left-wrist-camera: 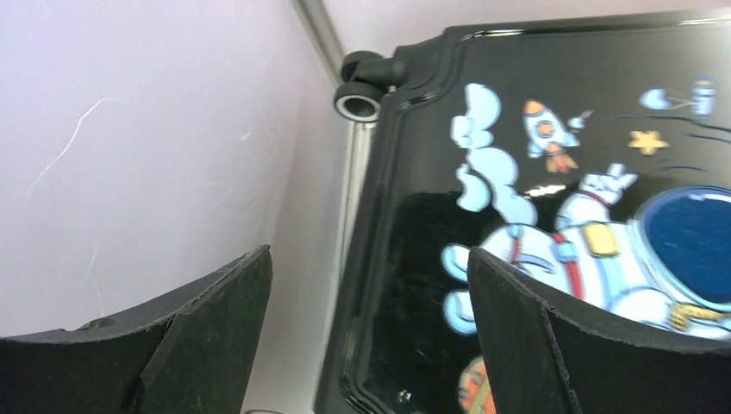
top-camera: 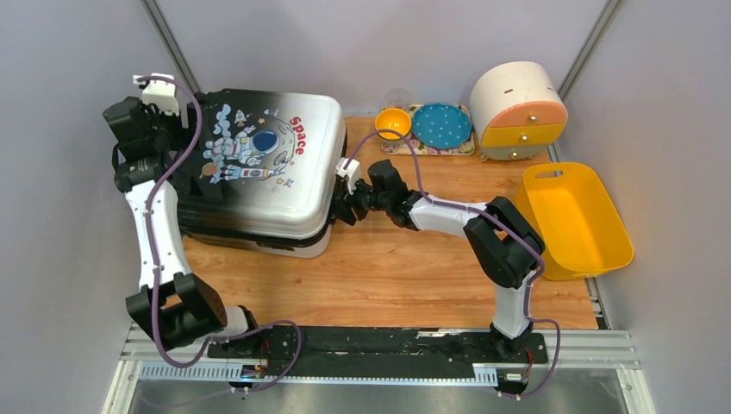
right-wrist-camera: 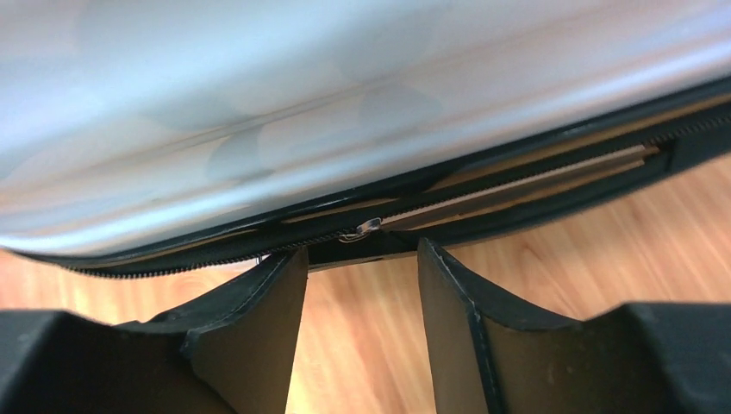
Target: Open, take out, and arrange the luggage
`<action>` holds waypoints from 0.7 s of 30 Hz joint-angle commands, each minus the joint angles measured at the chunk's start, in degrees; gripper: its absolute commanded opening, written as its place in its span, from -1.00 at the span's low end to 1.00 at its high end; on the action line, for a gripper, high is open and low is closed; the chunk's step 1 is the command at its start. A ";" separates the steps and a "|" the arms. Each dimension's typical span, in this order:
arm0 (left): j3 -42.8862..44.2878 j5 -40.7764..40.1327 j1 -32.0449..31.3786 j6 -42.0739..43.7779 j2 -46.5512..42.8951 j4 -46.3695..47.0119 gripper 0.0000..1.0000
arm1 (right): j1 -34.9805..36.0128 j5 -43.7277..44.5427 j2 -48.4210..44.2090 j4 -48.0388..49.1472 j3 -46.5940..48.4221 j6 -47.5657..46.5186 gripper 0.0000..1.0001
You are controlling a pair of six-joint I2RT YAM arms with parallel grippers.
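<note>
Your right fingers (right-wrist-camera: 250, 328) stand partly apart with nothing between them; bare counter (top-camera: 414, 267) shows through the gap. Just past their tips sits the small metal zip pull (right-wrist-camera: 369, 227), on the black seam of the luggage (top-camera: 259, 172). To one side of the pull the teeth look closed. To the other side the seam gapes (right-wrist-camera: 534, 177) and a pale strip shows inside, so the zip looks only partly run.

Your left fingers (left-wrist-camera: 517, 328) are spread wide and hold nothing. They hover over the far left edge of the lid, near a black wheel (left-wrist-camera: 358, 103) and the astronaut print.

The luggage lies flat on the back left of the counter, print side up, with its lid down on the base. Your right arm reaches across to its right side.

By my reading, you are early in the opening step. The rest of the zip has to be drawn round, then the lid lifted. Nothing from inside is out on the counter yet, so taking out and arranging are both left. I cannot tell what is inside.
</note>
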 commanded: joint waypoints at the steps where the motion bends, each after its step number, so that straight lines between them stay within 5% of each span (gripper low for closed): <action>1: -3.56 11.36 0.42 -1.43 -5.51 -4.31 0.82 | 3.50 -7.88 -0.22 3.99 1.12 2.39 0.09; 6: -9.29 22.35 0.42 -1.71 -7.90 -7.72 0.77 | 1.76 -9.28 -3.02 -1.01 0.42 -0.59 0.17; 14: -13.33 30.01 0.33 -3.20 -9.48 -7.74 0.76 | -8.79 -23.78 -6.02 -12.79 0.16 -9.64 0.34; 21: -16.14 31.77 0.42 -2.85 -10.80 -7.39 0.75 | -7.48 -24.14 -5.32 0.45 -1.51 -5.25 0.29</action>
